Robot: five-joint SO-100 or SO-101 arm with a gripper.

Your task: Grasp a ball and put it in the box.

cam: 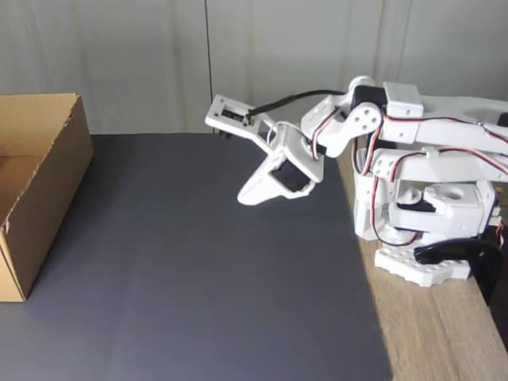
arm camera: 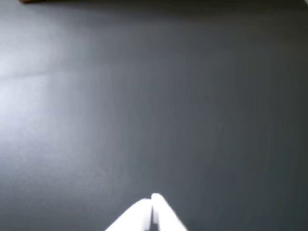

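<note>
My white gripper [cam: 244, 196] hangs a little above the dark mat [cam: 198, 270], right of its middle in the fixed view, fingers pressed together with nothing between them. In the wrist view the gripper [arm camera: 153, 198] pokes in from the bottom edge, tips touching, over bare mat [arm camera: 144, 106]. The brown cardboard box [cam: 48, 182] stands open-topped at the left edge of the fixed view, far from the gripper. The ball is out of view.
The arm's white base [cam: 429, 214] is clamped on the wooden table [cam: 436, 333] at the right of the mat. A grey wall [cam: 159, 63] runs behind. A brown strip [arm camera: 33, 1] shows at the top left of the wrist view.
</note>
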